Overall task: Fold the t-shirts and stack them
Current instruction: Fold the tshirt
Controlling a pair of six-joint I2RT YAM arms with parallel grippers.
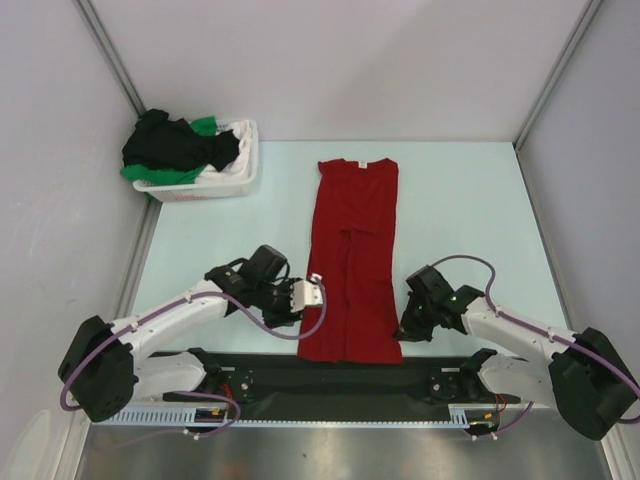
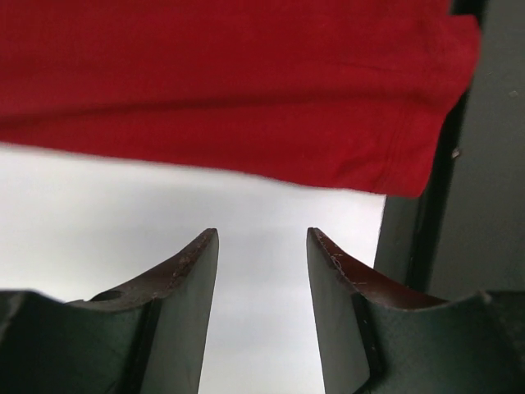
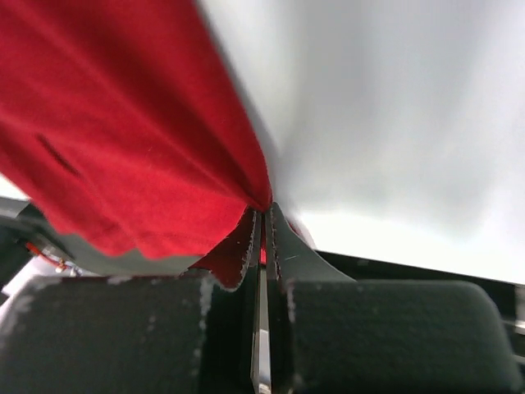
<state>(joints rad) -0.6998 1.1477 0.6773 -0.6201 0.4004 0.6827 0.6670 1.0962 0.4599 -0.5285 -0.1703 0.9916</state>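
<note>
The red tee (image 1: 352, 260) lies mid-table (image 1: 460, 200) as a long narrow strip, collar far, hem near, creased down the middle. The right gripper (image 3: 264, 215) is pinched on its near right edge; the left gripper (image 2: 262, 238) gapes empty just beside the left edge. A black tee (image 1: 175, 145) and green tee (image 1: 205, 126) lie tangled in the basket (image 1: 245, 170) far left, shapes unclear

On my feed both arms share a build: white links between bulky black joint housings, the left arm (image 1: 165, 318) and right arm (image 1: 515, 330) each trailing a grey-purple cable (image 1: 290, 335) in a loop. The left tool (image 2: 262, 234), white-bodied from above, has dark, curved fingers (image 2: 184, 279) with scuffed pale edges; the right tool (image 3: 264, 212) looks the same, chalky along its tips.
</note>
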